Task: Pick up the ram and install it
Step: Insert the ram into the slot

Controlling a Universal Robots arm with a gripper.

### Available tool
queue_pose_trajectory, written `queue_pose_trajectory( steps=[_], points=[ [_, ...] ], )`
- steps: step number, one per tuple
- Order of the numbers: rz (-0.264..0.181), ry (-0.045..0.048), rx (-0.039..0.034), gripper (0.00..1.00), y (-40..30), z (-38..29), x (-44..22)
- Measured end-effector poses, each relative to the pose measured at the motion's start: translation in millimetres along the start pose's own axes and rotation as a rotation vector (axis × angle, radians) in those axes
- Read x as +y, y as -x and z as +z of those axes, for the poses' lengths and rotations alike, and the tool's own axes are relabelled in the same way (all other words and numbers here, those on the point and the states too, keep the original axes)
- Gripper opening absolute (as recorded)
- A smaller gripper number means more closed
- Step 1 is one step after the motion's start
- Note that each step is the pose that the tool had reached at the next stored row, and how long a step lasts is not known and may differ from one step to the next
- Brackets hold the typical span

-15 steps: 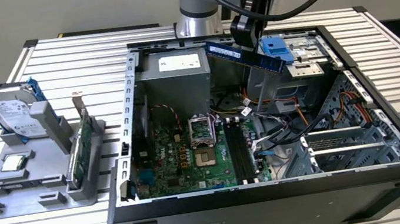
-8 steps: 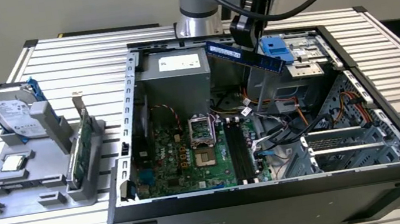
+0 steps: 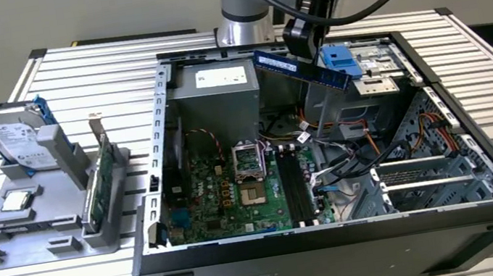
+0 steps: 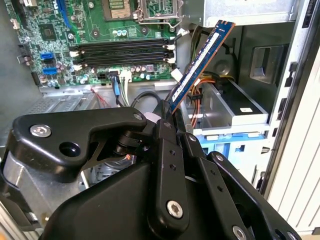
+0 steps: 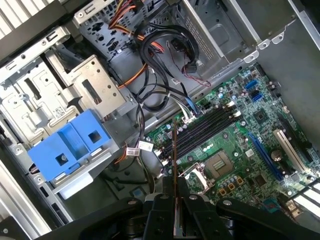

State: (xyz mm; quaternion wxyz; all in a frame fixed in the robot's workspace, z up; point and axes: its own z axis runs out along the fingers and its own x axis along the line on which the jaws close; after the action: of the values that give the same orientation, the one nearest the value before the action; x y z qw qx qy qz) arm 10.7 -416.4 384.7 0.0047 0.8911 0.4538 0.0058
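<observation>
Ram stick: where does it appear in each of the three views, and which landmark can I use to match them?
Exterior view: the long, narrow dark-blue ram stick hangs tilted in the black gripper, above the open black computer case.
Second wrist view: its labelled face shows, jutting from the gripper.
First wrist view: edge-on, a thin line from the gripper toward the slots.
Shared landmark: the black memory slots on the green motherboard.
</observation>
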Motion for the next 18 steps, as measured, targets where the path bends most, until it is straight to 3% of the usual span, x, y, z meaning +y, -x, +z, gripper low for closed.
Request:
queue_pose_trajectory(
  steps=[18],
  points=[
    [0.051,0.0003,-0.0008,0.00,0.1,-0.1,0.0]
  ],
)
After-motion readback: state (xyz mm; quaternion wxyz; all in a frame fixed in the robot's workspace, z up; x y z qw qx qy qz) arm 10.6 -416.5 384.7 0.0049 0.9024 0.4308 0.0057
